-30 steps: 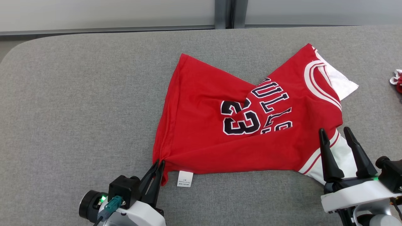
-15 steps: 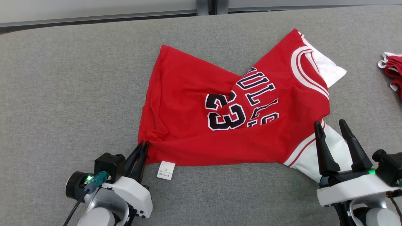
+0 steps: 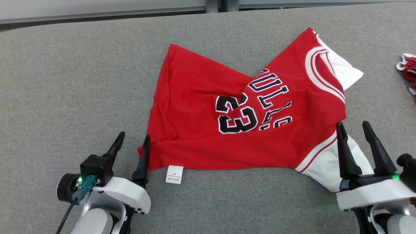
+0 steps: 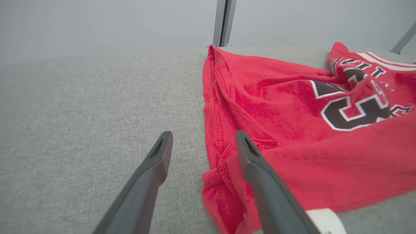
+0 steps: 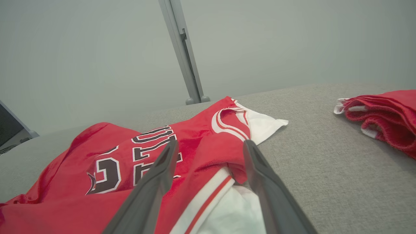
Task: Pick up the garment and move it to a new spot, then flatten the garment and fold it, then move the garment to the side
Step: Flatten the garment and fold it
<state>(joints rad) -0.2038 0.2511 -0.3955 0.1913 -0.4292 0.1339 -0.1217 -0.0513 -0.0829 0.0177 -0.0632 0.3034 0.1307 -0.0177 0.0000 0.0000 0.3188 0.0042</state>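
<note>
Plainly open and empty, left gripper (image 3: 135, 135) meets garment (image 3: 201, 97) hem corner, right gripper (image 3: 352, 123) its sleeve; table (image 3: 65, 81) stretches leftward.

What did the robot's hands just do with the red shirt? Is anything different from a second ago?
The left gripper opened and let go of the red jersey, whose bottom corner it was pinching a second ago. That corner now lies loose on the grey table between its fingers. The right gripper stayed open by the white sleeve, and the jersey is as rumpled as before.
</note>
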